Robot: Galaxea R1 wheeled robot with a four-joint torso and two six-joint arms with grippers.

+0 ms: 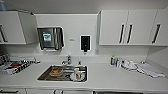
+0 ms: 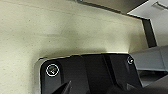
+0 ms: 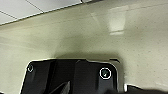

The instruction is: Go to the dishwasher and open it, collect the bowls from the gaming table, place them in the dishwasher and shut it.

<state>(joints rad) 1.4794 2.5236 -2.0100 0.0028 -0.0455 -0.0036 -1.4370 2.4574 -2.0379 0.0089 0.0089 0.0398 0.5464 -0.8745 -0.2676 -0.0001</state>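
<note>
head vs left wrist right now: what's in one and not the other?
Head view: a white counter with a steel sink holding dishes, a tap, bottles, a paper towel dispenser and wall cabinets with dark handles.

Left wrist view: pale speckled floor, a dark strip beside a light panel, and the robot's own dark plate.

Shared: nothing I can match with certainty; the views face different parts of the room.

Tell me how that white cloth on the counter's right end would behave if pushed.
The white cloth lies flat and rumpled on the counter, so it is probably floppy and light. Pushed, it would likely bunch up rather than slide whole.
</note>
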